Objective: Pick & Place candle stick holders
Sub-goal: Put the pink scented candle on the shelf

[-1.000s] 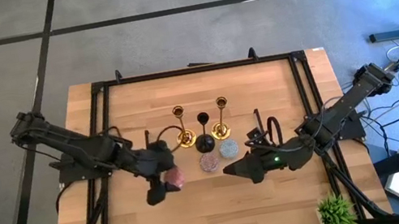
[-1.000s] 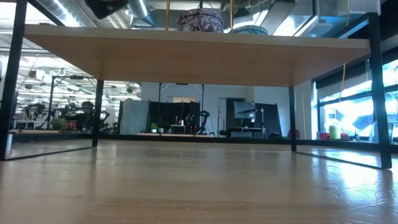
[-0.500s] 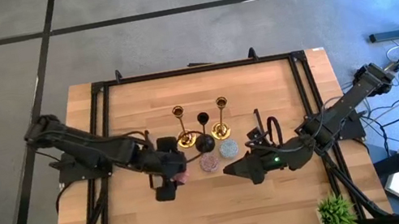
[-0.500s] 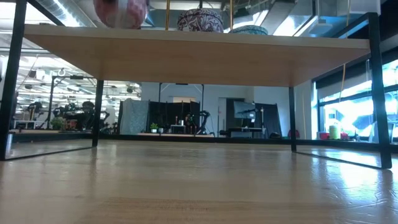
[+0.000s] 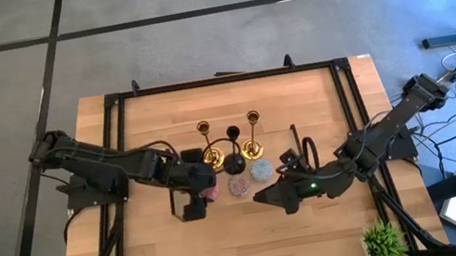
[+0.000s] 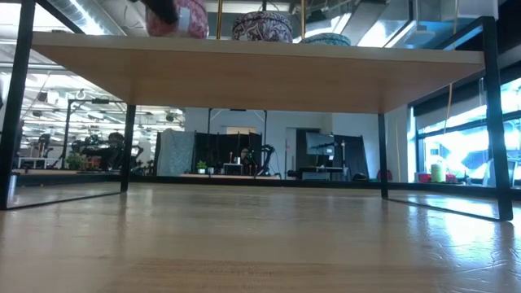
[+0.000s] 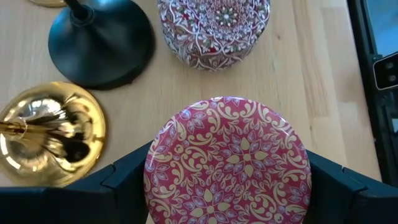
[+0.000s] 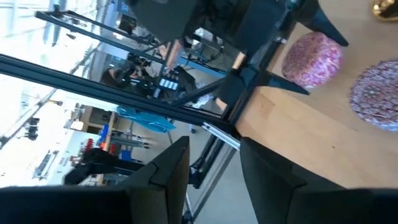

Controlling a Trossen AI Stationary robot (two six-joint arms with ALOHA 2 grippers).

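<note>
**Pink holder reaches the row**

Your left gripper [image 5: 208, 191] clamps the pink holder [image 7: 227, 163] between wide-set fingers, just beside the mauve holder [image 5: 238, 185] and pale blue holder [image 5: 261, 171]. Behind them stand the black stem [image 5: 234, 151] and two gold stems [image 5: 208, 146]. Your right gripper [image 5: 264, 197] waits nearby, fingers parted, holding nothing.

Grey floor [image 5: 194, 40] with dark seams is surrounding the wooden table [image 5: 182, 240]. Daylight is coming through windows [image 6: 456, 146] at one side; dark equipment is standing along the far wall [image 6: 244, 155].
</note>
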